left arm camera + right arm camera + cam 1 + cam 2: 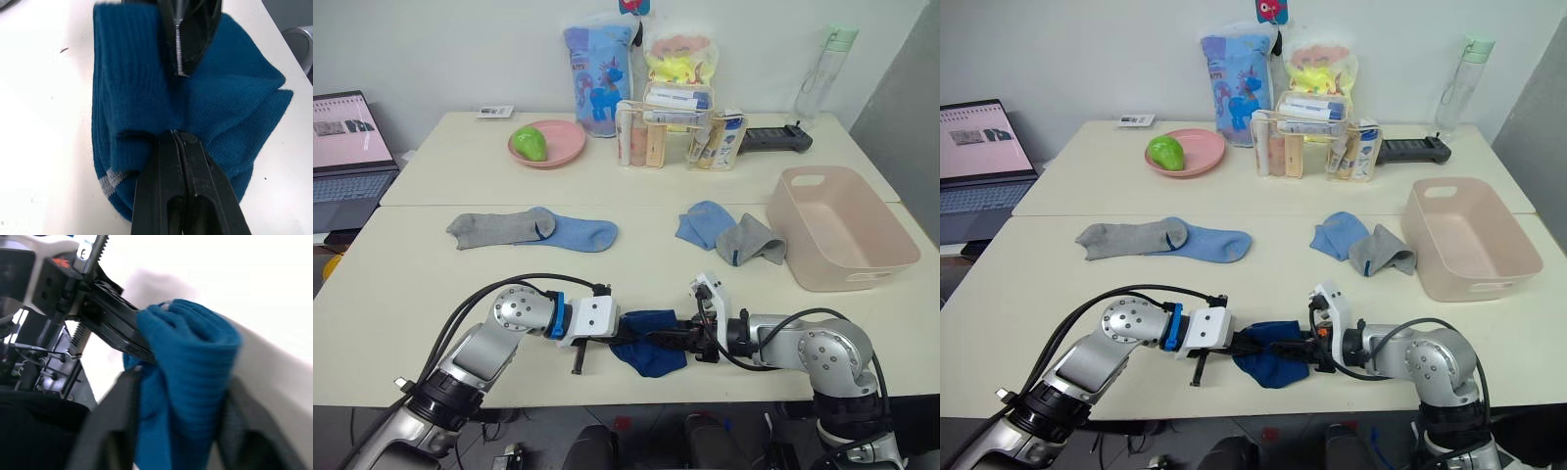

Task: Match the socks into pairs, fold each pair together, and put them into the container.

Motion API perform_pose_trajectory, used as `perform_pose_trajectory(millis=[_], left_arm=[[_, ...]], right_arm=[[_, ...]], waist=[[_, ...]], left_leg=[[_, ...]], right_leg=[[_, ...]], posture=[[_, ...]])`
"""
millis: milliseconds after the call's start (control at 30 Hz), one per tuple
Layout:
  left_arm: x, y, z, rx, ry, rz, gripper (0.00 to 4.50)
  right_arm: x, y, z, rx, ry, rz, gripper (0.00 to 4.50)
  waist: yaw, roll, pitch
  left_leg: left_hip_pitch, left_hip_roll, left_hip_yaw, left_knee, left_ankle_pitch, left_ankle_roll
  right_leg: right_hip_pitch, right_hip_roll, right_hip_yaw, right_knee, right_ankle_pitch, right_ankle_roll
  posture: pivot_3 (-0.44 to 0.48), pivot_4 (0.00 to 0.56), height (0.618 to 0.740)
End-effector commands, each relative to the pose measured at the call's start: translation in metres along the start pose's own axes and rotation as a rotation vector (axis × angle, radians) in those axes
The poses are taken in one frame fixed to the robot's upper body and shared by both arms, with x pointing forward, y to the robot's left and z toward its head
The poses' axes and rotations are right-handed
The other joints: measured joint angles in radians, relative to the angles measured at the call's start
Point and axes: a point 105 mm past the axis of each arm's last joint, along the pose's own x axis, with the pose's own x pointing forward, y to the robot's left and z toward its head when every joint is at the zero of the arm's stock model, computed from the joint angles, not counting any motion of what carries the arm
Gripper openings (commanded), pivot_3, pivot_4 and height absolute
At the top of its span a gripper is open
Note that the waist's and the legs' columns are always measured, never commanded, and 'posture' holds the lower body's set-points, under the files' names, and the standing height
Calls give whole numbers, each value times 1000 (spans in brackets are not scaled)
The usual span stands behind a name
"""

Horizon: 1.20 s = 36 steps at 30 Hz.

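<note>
Lower centre of the frame: I see both claws meeting on the folded dark navy socks (647, 345) at the near edge of the worktop (431, 284). Left claw (177, 134) clenched on the fabric; right claw (677, 338) closing around the bundle's opposite side. Pink container (842, 227) at right, near a light blue sock (705, 223) and grey sock (751, 241).

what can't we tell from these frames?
- Navy socks: one sock or two in the bundle? Head views show a single bunched heap between both claws; folds hide any second sock.
- Right claw: fingers run into the cloth in head views; its wrist view is blurred, so the grip is unclear.
- Tub: its near wall hides the near floor.
- Laptop: cut off by the frame edge.
</note>
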Motion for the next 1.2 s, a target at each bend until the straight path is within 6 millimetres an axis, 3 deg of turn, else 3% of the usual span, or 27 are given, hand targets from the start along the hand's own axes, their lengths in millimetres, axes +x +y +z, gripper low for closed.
perform_pose_trajectory(millis=[33, 133, 267, 333, 400, 500, 667, 867, 1000, 1200], left_arm=[[-4, 2, -13, -78, 23, 30, 0], [-3, 10, 18, -141, -151, 45, 0], [-4, 33, 60, -182, -304, 84, 0], [0, 57, 92, -145, -366, 140, 0], [7, 76, 122, -118, -419, 173, 386], [13, 83, 148, -129, -468, 141, 1192], [19, 88, 179, -63, -509, 103, 2787], [25, 87, 190, -61, -536, 69, 4492], [29, 87, 193, -58, -541, 63, 4492], [36, 84, 198, -45, -553, 45, 4492]], right_arm=[[-2, 11, 5, -36, -36, 26, 858], [-13, 14, 8, -120, -61, -11, 20], [-46, 16, 26, -318, -142, -122, 20], [-80, 17, 53, -445, -245, -229, 20], [-118, 12, 85, -548, -350, -374, 0], [-155, 5, 110, -645, -402, -532, 0], [-222, -20, 143, -964, -284, -959, 0], [-252, -77, 140, -1457, 183, -1276, 0], [-248, -99, 134, -1558, 305, -1243, 0], [-241, -129, 126, -1470, 441, -1168, 0]], waist=[[0, 0, 0], [1, 1, 1], [15, 1, 3], [22, 0, 4], [26, -1, 5], [19, -1, 4], [14, 2, 7], [13, 1, 8], [12, 1, 8], [13, 1, 8]], left_leg=[[0, 0, 0, 0, 0, 0], [-1, 0, 0, 0, 0, 0], [-4, -1, -2, 1, 0, 0], [-6, -3, -3, 2, 0, 0], [-7, -5, -5, 3, 0, 0], [-7, -6, -3, 2, 0, 0], [-6, -1, 4, -1, 0, 0], [-3, -2, 9, 1, 0, 0], [-4, -1, 11, 1, 2, -3], [-4, -1, 11, 1, 2, -3]], right_leg=[[0, 0, 0, 0, 0, 0], [0, 0, 0, 0, 0, 0], [-1, -1, -2, -2, 0, 0], [-1, -2, -3, -3, 0, 0], [0, -1, -5, -3, 0, 0], [1, -1, -4, -6, 0, 1], [-2, -1, -2, -8, 0, 1], [0, -1, 2, -7, 0, 1], [-1, -1, 3, -6, 1, 1], [-1, -1, 3, -7, 1, 1]], posture=[[0, 150, 703], [0, 150, 703], [0, 150, 703], [0, 150, 703], [0, 150, 703], [0, 150, 703], [0, 150, 703], [0, 150, 703], [0, 150, 703], [0, 150, 703]])
